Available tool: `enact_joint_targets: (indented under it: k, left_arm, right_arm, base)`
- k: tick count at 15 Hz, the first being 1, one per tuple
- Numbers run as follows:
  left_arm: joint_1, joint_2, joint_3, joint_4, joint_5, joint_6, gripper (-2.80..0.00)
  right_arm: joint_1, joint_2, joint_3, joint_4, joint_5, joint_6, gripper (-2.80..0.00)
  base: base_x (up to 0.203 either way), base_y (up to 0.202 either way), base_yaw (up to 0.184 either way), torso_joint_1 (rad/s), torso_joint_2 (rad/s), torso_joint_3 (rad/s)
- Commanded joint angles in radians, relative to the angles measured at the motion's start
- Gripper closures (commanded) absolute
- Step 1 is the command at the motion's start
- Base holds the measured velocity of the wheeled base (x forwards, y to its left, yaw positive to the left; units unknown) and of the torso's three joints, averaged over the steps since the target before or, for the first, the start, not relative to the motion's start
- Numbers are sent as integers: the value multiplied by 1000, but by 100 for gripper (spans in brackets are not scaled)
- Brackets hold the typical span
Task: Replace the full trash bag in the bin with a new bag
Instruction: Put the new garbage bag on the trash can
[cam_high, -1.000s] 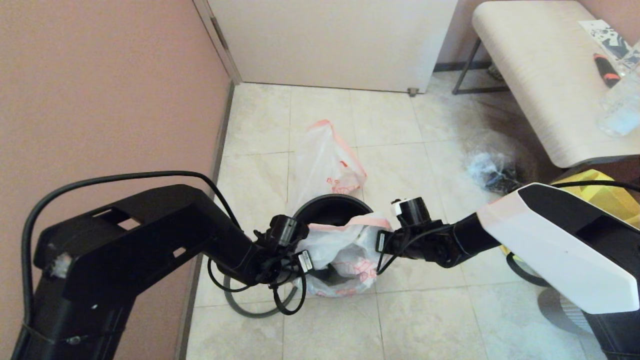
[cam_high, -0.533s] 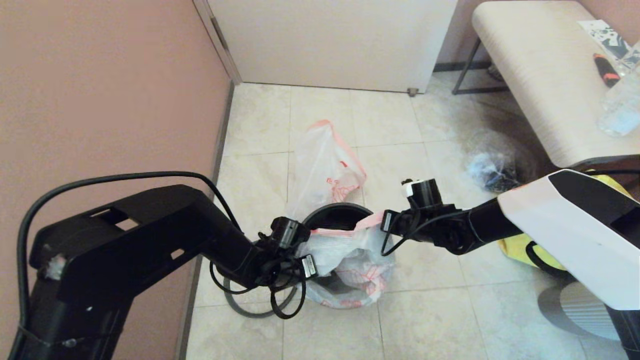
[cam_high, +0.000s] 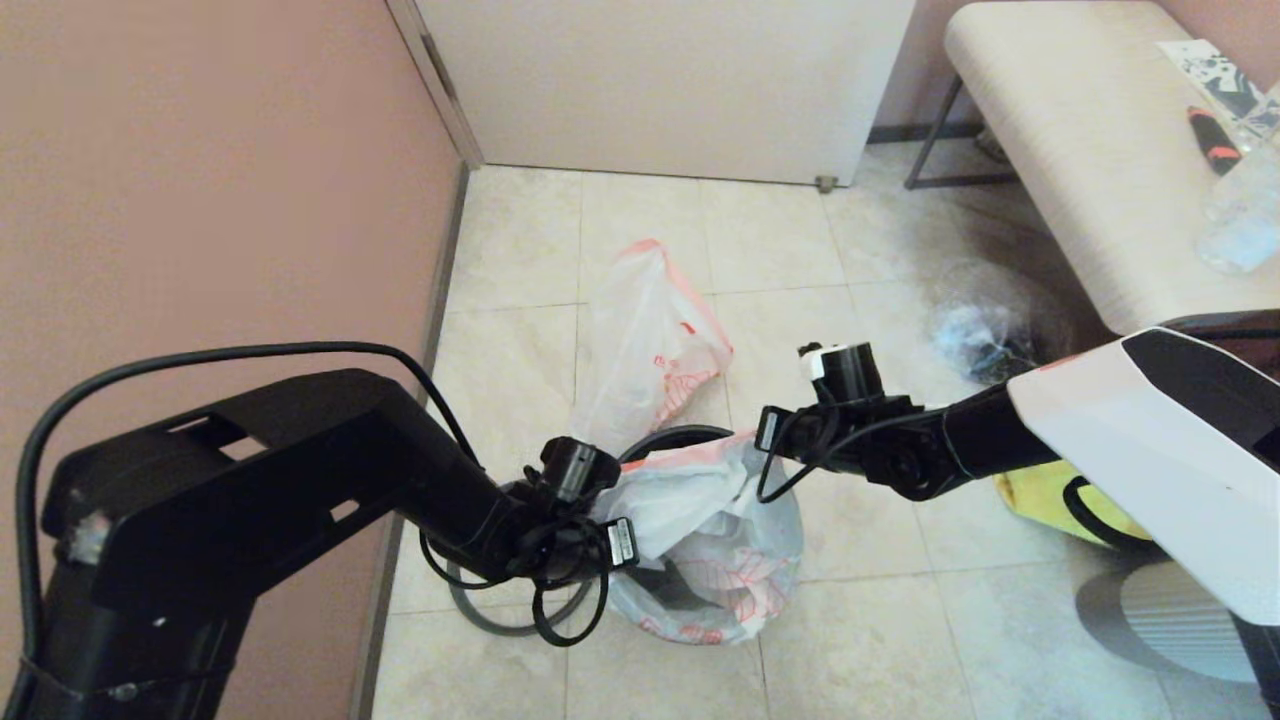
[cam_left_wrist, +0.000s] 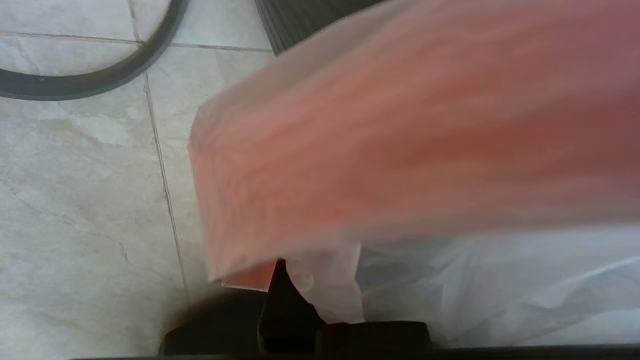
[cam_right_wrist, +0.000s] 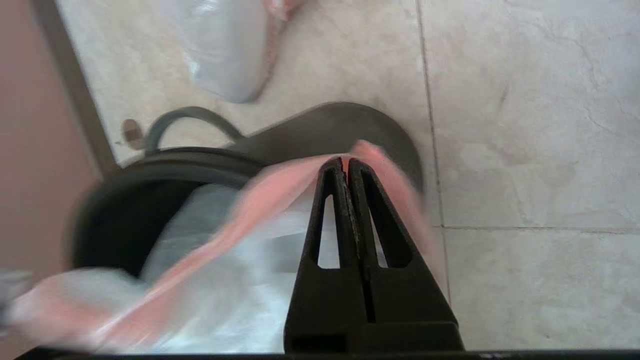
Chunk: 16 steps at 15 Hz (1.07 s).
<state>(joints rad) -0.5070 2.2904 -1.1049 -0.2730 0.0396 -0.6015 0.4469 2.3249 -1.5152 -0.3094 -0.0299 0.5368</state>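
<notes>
Two claws hold one empty translucent white plastic bag with a pink-orange rim, the new bag (cam_high: 715, 540), by opposite edges of its mouth. At left, the left claw (cam_high: 610, 535) is clamped on the near-left part of the rim; the left wrist view shows the pink band draped over one finger. Beside it, a separate thin grey ring (cam_high: 480, 605) lies flat on the tiled floor (cam_high: 880, 640). At centre, the bag is stretched between the claws, its empty film draped over the near side of the small round black plastic bin (cam_high: 680, 440), of which only the far lip shows behind the bag. Beyond the bin lies a thin white shopping bag with pink-orange handles and a red drawing, the old trash bag (cam_high: 650, 340), already taken out and set on the floor. At right, the right claw (cam_right_wrist: 346, 167) is pinched together on the pink rim. Judged progress: removal is done, the new bag is being fitted over the bin; finishing the lining remains.
</notes>
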Motion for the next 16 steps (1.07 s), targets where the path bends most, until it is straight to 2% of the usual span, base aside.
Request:
enact_joint_targets:
  k: [1,4,6,8,11,14,16]
  left_arm:
    - [-1,2,-1,1,-6,-3,0]
    - [-5,14,-25,66,-7,12,0]
    - [-7,15,-26,72,-16,16,0]
    - [-8,15,-25,77,-21,29,0]
    - [-13,7,-26,110,-56,45,0]
    - [-18,7,-20,110,-58,63,0]
    - [-19,4,-15,109,-63,65,0]
  right_arm:
    - [17,-76,38,5,-1,4,0]
    - [22,-214,152,23,4,38,0]
    - [40,-248,205,129,23,32,0]
    - [71,-213,205,198,29,22,0]
    - [106,-136,207,202,31,8,0]
    - [105,-81,188,194,75,-7,0]
    - [101,-28,125,191,103,-17,0]
  base:
    - [0,0,0,0,0,0]
    - [0,0,0,0,0,0]
    - [0,0,0,0,0,0]
    - [0,0,0,0,0,0]
    - [0,0,0,0,0,0]
    - [0,0,0,0,0,0]
    - [0,0,0,0,0,0]
